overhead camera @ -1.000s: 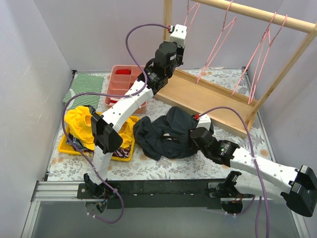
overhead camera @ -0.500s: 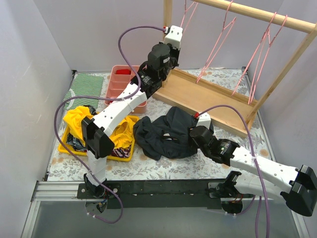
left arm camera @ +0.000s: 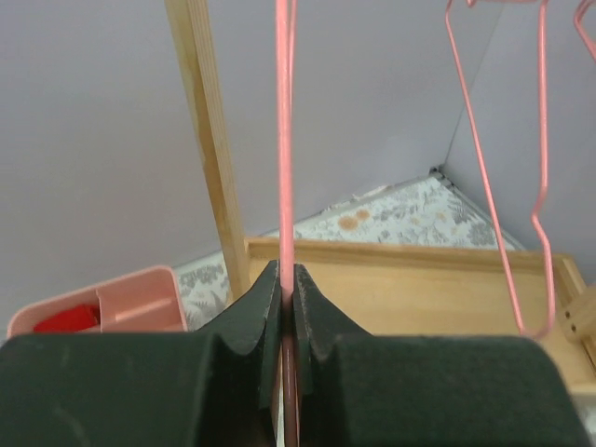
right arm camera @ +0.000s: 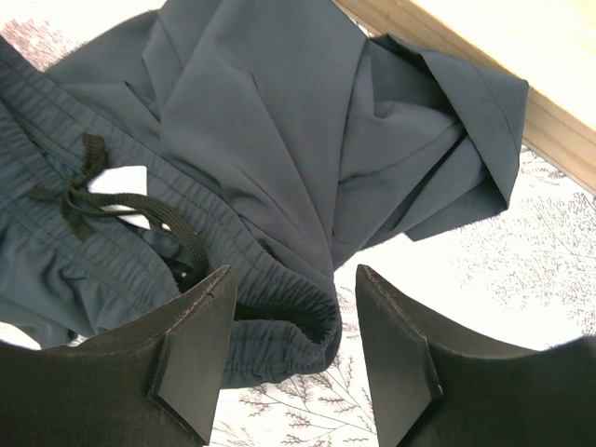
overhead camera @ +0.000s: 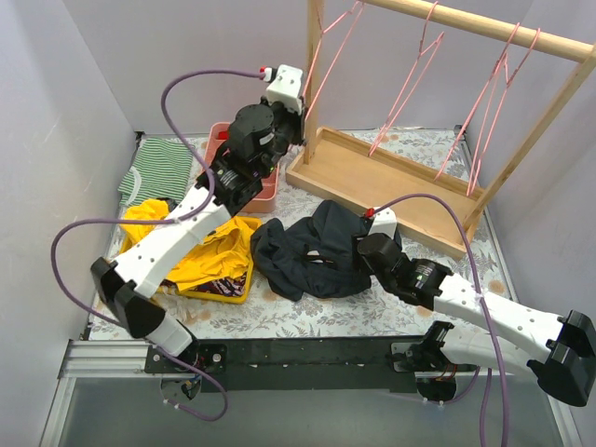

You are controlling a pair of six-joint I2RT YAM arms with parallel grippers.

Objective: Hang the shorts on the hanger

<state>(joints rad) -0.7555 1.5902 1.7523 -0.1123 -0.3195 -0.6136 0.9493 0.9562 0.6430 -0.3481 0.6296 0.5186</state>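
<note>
At the rack [left arm camera: 209,140], left end effector [left arm camera: 287,272] pinches the hanger [left arm camera: 284,140]; right end effector [right arm camera: 293,279] spread above shorts [right arm camera: 261,121].

Four thin pink wire hangers [overhead camera: 333,44] are in view, on one light wooden rack [overhead camera: 372,182] with a flat base. There is one limp dark navy pair of shorts [overhead camera: 312,247], one crumpled yellow garment [overhead camera: 154,228], one green-and-white striped cloth [overhead camera: 158,168], one pink plastic compartment tray [overhead camera: 212,158] and one flat yellow tray [overhead camera: 209,291]. Two white-and-black robot arms [overhead camera: 177,242] each trail one purple cable [overhead camera: 200,76], two in all.
</note>
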